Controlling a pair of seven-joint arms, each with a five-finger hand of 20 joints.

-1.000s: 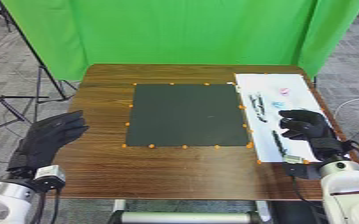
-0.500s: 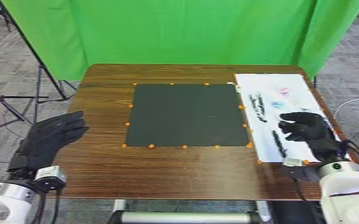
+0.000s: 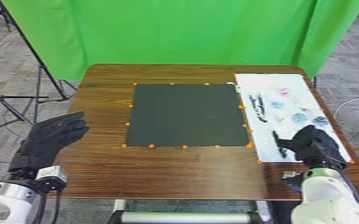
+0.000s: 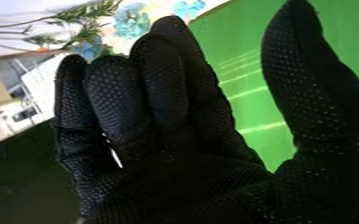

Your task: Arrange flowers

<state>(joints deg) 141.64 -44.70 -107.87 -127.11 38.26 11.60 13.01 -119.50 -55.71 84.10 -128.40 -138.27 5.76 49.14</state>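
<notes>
My right hand is over the near part of the white sheet at the table's right side, its fingers partly closed. In the right wrist view the hand has its thumb spread apart and holds nothing. Dark stems and small pink and blue flowers lie on the sheet. Beyond the fingertips in the right wrist view are blue flowers and green sprigs. My left hand is held at the table's left edge, open and empty.
A dark square mat lies mid-table with orange markers around it. The brown table extends in front of it. A green curtain hangs behind, and a tripod stands at the left.
My right hand has moved nearer the table's front edge and its fingers have closed further, uncovering more blue flowers on the sheet. The left hand has kept still.
</notes>
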